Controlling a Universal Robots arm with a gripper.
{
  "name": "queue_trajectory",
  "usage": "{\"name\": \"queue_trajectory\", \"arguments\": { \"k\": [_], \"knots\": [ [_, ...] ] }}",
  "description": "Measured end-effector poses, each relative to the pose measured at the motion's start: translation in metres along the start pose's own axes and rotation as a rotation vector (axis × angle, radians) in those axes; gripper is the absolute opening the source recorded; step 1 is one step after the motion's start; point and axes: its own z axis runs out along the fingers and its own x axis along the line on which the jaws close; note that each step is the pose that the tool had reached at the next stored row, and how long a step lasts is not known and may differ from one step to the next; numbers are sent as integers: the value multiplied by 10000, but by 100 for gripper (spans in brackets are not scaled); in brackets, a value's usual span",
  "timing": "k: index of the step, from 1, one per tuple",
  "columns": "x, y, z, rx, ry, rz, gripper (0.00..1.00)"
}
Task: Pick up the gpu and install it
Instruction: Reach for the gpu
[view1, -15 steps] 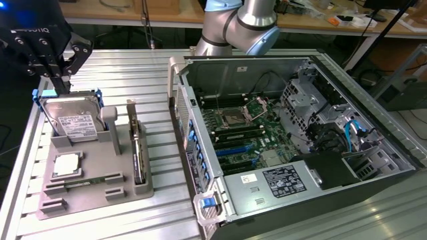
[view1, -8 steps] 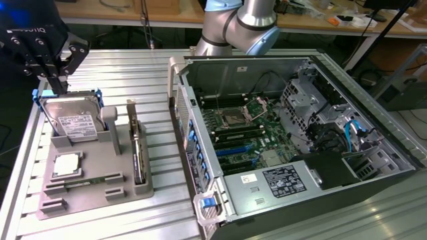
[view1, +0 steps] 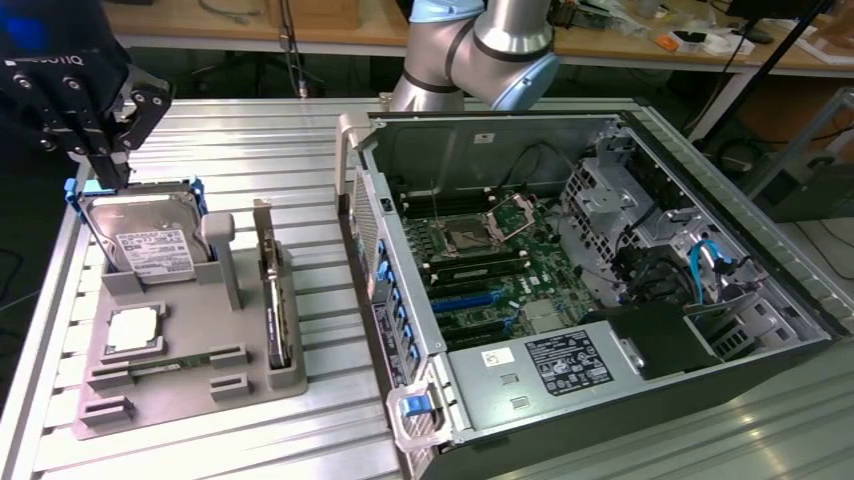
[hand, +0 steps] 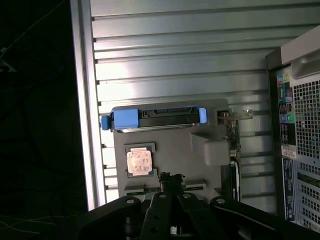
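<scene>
The gpu (view1: 274, 300) stands edge-on in a slot along the exterior view's right side of the grey holder (view1: 187, 390). It is a thin dark card with a silver bracket at its far end. In the wrist view the gpu (hand: 233, 150) is a narrow strip beside the holder (hand: 175, 147). My black gripper (view1: 112, 172) hangs at the exterior view's upper left, over the far corner of the hard drive, well apart from the gpu. Its fingers (hand: 171, 178) are shut with nothing between them.
The holder also carries a silver hard drive in a blue frame (view1: 147, 235), a square processor (view1: 134, 328) and a slim memory stick (view1: 174, 362). The open computer case (view1: 561, 260), motherboard facing up, lies on the exterior view's right on the ribbed metal table (view1: 320, 440).
</scene>
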Motion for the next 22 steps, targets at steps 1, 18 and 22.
{"name": "queue_trajectory", "arguments": {
  "k": [1, 18, 22],
  "knots": [
    [7, -1, -1, 1, 0, 0, 11],
    [62, -5, -2, 0, 0, 0, 11],
    [63, -5, -2, 0, 0, 0, 11]
  ]
}}
